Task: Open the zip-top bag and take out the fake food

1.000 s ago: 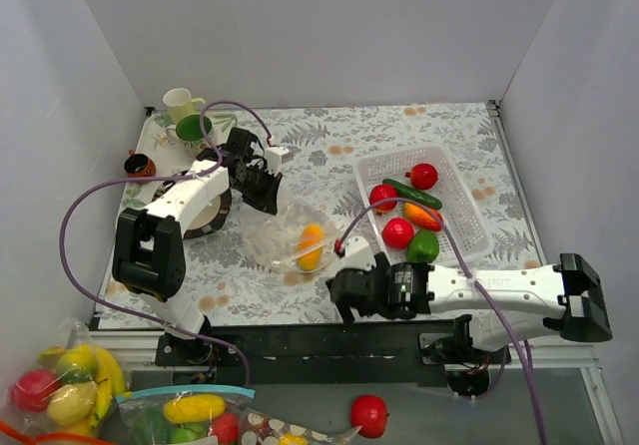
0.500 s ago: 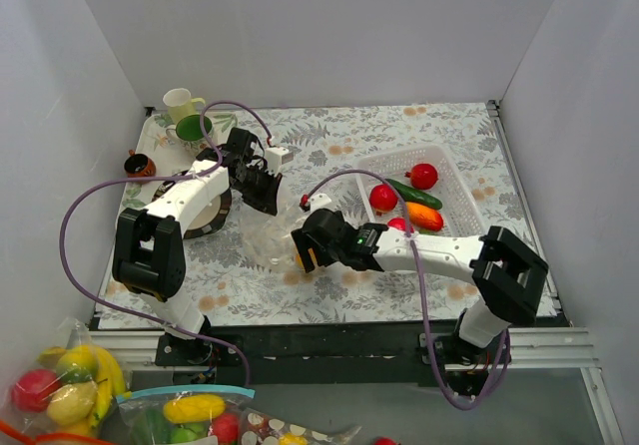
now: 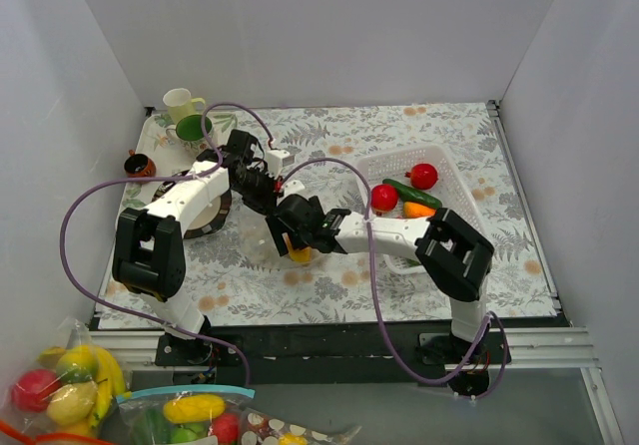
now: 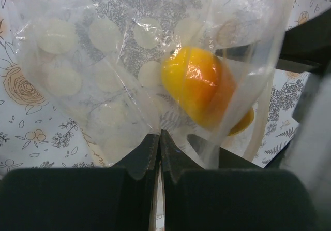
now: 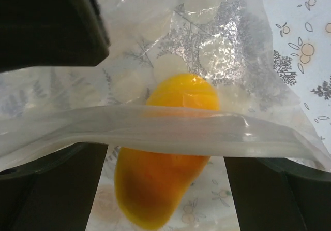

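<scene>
Both arms are the same build: chunky black joint blocks with smooth white shells on the links between them. The left arm (image 3: 187,196) has a thin purple cable (image 3: 63,233) that bows way out to the side, plus another arc of it up over the wrist. The right arm (image 3: 389,233) has a second purple cable (image 3: 370,265) running down towards its black base. The left gripper (image 3: 262,191) and right gripper (image 3: 292,227) are black all over, and there's a little white box (image 3: 277,154) on the left wrist. Up close, the left fingers (image 4: 77,200) are matte, dark, blocky slabs. The right fingers (image 5: 51,189) are the same plain black. Screws or lettering are too small to tell.
</scene>
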### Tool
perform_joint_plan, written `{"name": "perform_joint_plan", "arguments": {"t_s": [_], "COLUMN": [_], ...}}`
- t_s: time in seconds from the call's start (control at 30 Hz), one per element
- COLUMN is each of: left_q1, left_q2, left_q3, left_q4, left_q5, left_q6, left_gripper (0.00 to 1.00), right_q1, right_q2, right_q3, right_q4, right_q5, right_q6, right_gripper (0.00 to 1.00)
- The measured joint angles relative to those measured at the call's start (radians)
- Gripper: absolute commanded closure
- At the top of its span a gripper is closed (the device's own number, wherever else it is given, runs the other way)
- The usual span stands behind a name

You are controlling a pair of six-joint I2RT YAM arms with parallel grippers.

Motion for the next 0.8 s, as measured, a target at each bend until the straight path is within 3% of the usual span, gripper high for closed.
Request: {"name": "perform_joint_plan", "arguments": {"t_s": [0.13, 0.23, 0.33, 0.37, 0.43, 0.47, 0.8], "left_q1": [0.005, 0.003, 0.002, 0.002, 0.002, 0.002, 0.002], "left_q2": [0.0, -0.003, -0.003, -0.003, -0.003, -0.003, 0.005], "left_q3": [-0.021, -0.032, -0.035, -0.037, -0.042, -0.043, -0.043], "left_q4": [0.005, -0.006, -0.004, -0.004, -0.003, -0.004, 0.032], "left_q5": [-0.013, -0.011, -0.01, -0.01, -0.012, -0.013, -0.088], "left_q6": [0.01, 0.017, 0.021, 0.021, 0.022, 0.022, 0.01], "left_gripper": [1.0, 1.0, 1.0, 1.0, 1.0, 1.0, 1.0], "right_q1": [-0.003, -0.003, -0.003, -0.003, -0.003, -0.003, -0.005], "right_q2": [0.056, 0.057, 0.041, 0.026, -0.022, -0.042, -0.499], "right_q3": [0.017, -0.001, -0.058, -0.081, -0.126, -0.142, -0.28], "right_q4": [-0.009, -0.022, -0.012, -0.003, -0.003, -0.003, -0.061], "right_q5": [0.003, 0.002, 0.005, 0.014, 0.018, 0.021, 0.005], "right_q6": [0.011, 0.019, 0.02, 0.019, 0.023, 0.015, -0.018], "right_gripper": [0.02, 0.14, 0.5, 0.7, 0.92, 0.99, 0.98]}}
